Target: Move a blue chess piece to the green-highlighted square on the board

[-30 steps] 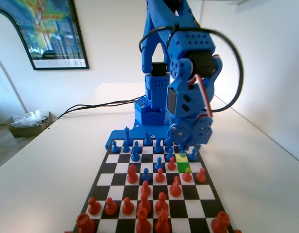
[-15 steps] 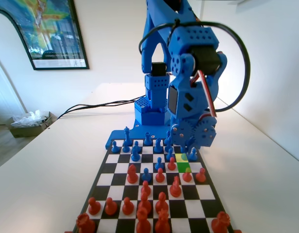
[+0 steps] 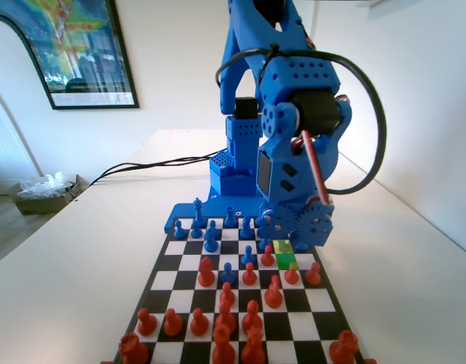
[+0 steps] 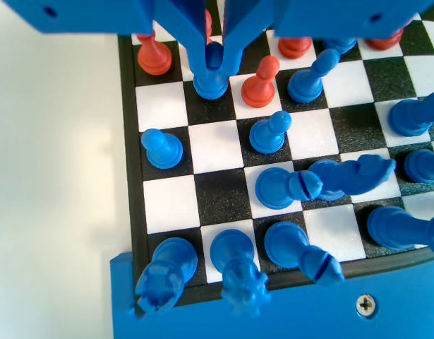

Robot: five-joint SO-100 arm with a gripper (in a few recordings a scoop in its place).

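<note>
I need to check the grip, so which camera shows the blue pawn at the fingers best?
The wrist view: the blue chess piece stands on a black square with the fingers close to its head. In the fixed view the arm's body covers that spot, beside the green-highlighted square.

The blue arm [image 3: 282, 114] stands at the far end in the fixed view, folded forward and down, wrist low on the right. In the wrist view its end effector [image 4: 213, 60] points down, jaws nearly shut at a pawn.
</note>
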